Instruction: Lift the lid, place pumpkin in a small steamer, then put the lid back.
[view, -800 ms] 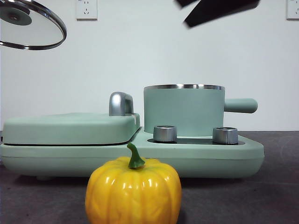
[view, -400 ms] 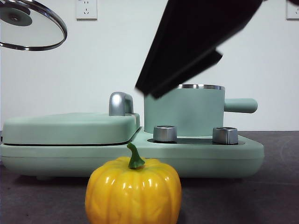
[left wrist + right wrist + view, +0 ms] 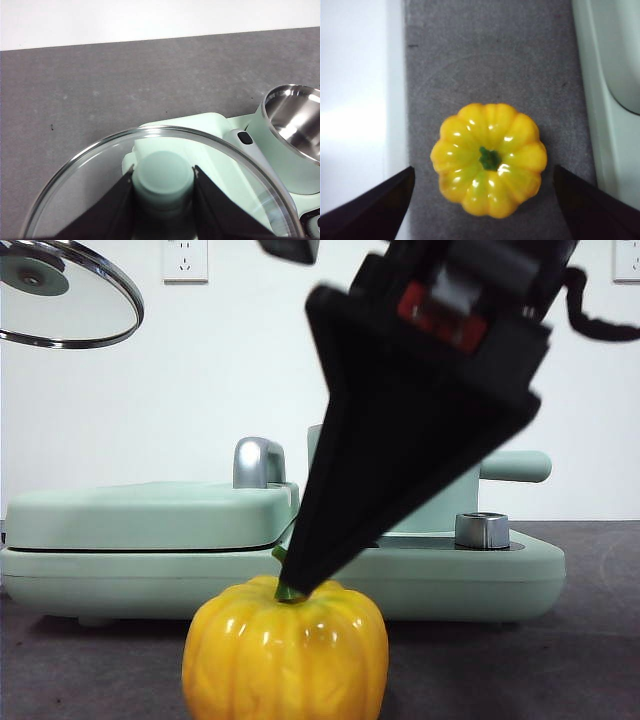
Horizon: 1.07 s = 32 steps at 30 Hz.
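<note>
The yellow-orange pumpkin (image 3: 285, 652) sits on the dark table in front of the cooker, its green stem up. My right gripper (image 3: 300, 580) comes down on it from the upper right, its dark tip at the stem. From the right wrist, the pumpkin (image 3: 489, 159) lies between the right gripper's (image 3: 484, 169) open jaws, apart from both. The left gripper (image 3: 164, 182) is shut on the mint knob of the glass lid (image 3: 90, 190), which hangs high at the left (image 3: 60, 290). The small steamer (image 3: 295, 125) stands uncovered; the arm hides most of it, its handle (image 3: 515, 467) showing.
The steamer stands on a wide mint-green base (image 3: 450, 575) with a silver knob (image 3: 481, 530). A flat mint cover (image 3: 150, 515) with a steel handle (image 3: 258, 462) fills the base's left half. The base's edge (image 3: 615, 125) runs close beside the pumpkin.
The right arm has dropped from the top right corner down to the pumpkin's stem, now covering most of the steamer. The lid stays held high at the left.
</note>
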Available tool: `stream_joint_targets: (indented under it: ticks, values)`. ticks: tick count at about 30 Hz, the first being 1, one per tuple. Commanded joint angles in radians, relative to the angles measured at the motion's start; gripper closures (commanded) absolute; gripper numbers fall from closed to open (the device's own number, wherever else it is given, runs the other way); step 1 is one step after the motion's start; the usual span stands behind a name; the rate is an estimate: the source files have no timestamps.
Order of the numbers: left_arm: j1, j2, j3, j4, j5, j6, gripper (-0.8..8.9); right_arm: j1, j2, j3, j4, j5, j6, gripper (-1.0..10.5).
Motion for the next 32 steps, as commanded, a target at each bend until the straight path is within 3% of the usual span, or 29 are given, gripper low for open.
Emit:
stream_joint_targets:
  ticks: [1, 11, 32]
  values:
    - [0.000, 0.001, 0.014, 0.026, 0.006, -0.001, 8.04, 0.013, 0.036, 0.019, 0.022, 0.004, -0.017, 5.0]
    - [0.000, 0.001, 0.014, 0.026, 0.006, -0.001, 8.04, 0.013, 0.100, 0.019, 0.103, 0.000, -0.017, 5.0]
    - [0.000, 0.001, 0.014, 0.026, 0.006, -0.001, 8.04, 0.013, 0.141, 0.019, 0.072, -0.005, -0.005, 5.1]
